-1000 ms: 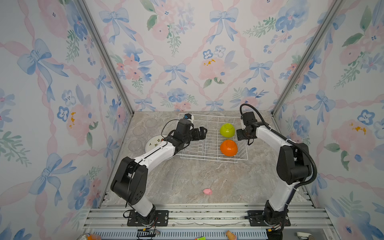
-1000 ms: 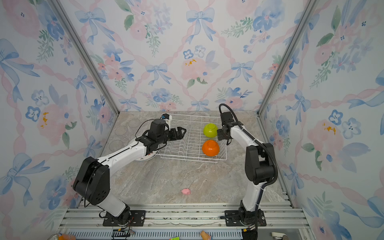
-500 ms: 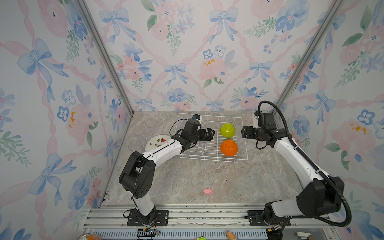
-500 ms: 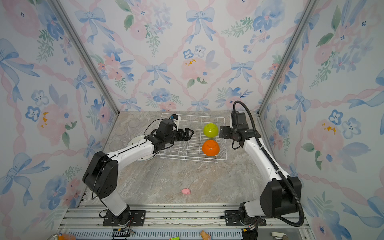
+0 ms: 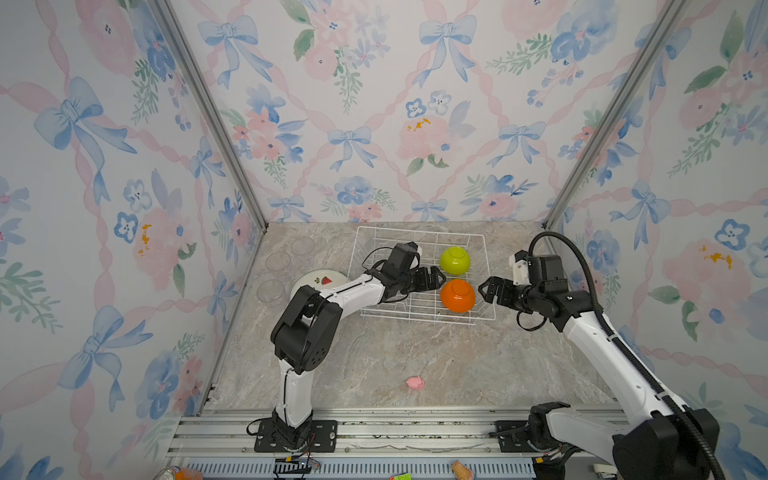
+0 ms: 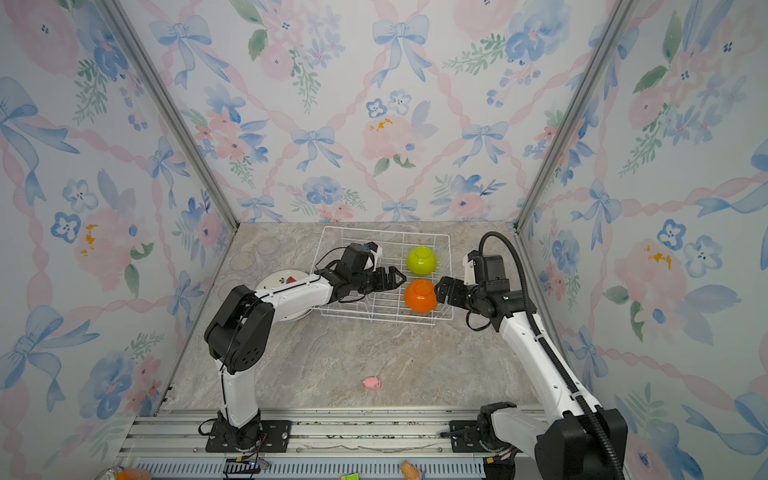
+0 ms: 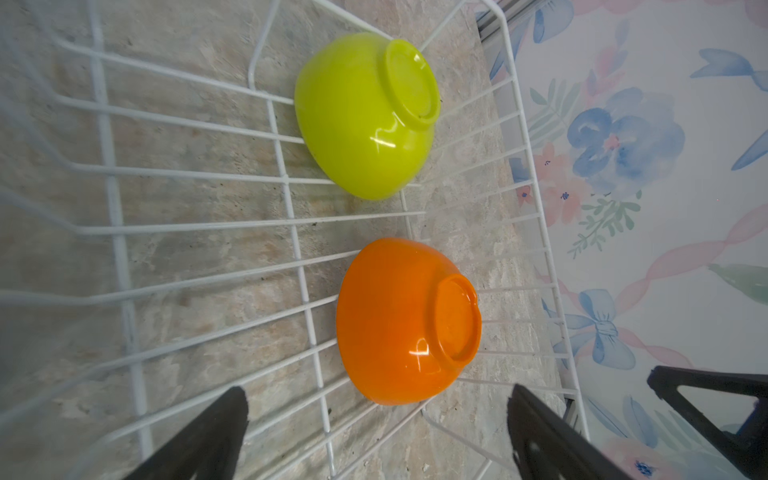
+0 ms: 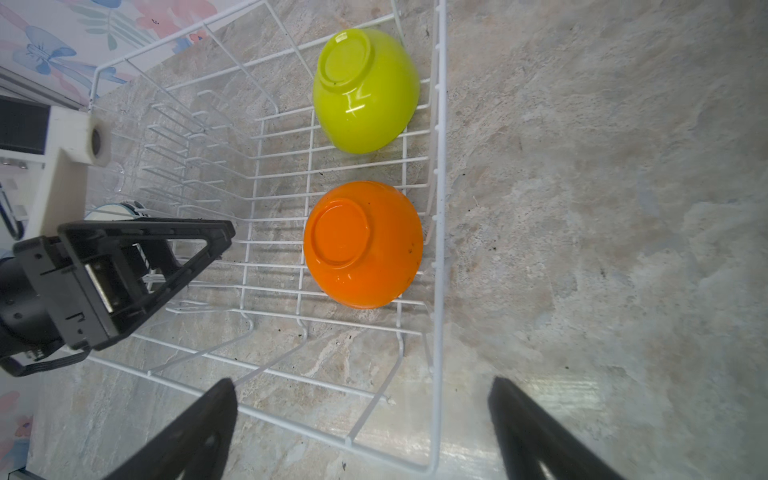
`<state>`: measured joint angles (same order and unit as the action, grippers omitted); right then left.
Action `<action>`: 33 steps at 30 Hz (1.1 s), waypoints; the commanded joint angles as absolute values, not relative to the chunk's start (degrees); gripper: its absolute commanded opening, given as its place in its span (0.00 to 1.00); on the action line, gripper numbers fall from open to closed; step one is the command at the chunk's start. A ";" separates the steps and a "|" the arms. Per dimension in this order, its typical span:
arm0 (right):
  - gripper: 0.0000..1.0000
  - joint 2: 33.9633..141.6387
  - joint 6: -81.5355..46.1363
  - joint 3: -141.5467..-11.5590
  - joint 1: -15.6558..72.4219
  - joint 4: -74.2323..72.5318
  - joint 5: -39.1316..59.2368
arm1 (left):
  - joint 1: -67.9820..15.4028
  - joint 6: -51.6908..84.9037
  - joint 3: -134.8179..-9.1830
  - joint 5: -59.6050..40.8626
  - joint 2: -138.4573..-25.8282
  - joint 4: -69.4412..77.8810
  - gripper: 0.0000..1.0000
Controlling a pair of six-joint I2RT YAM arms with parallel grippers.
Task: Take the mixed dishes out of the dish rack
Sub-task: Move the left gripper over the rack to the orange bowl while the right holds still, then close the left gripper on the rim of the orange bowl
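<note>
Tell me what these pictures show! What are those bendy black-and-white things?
Those are two robot arms. Two pictures look down from above; two come from cameras on the arms' wrists. On the table sits a white wire dish rack with a green bowl and an orange bowl upside down inside. Beside it are a plate and clear glasses; a pink toy lies nearer the front. Each arm's pinching tip is its end effector. The left end effector and right end effector are open, empty, either side of the orange bowl.
</note>
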<state>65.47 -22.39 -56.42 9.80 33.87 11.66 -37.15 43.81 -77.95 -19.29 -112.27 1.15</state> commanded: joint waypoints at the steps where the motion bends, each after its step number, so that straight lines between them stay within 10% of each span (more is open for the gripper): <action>1: 0.97 64.04 -24.15 -54.52 9.54 33.46 13.45 | -37.96 45.87 -79.70 -22.52 -113.95 0.62 0.98; 33: 0.97 61.79 -24.95 -51.68 7.82 32.01 11.93 | -38.67 55.98 -81.99 -29.96 -122.39 9.66 0.98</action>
<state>62.76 -24.49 -52.66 8.27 31.07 12.01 -38.28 54.96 -80.73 -28.67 -120.57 8.75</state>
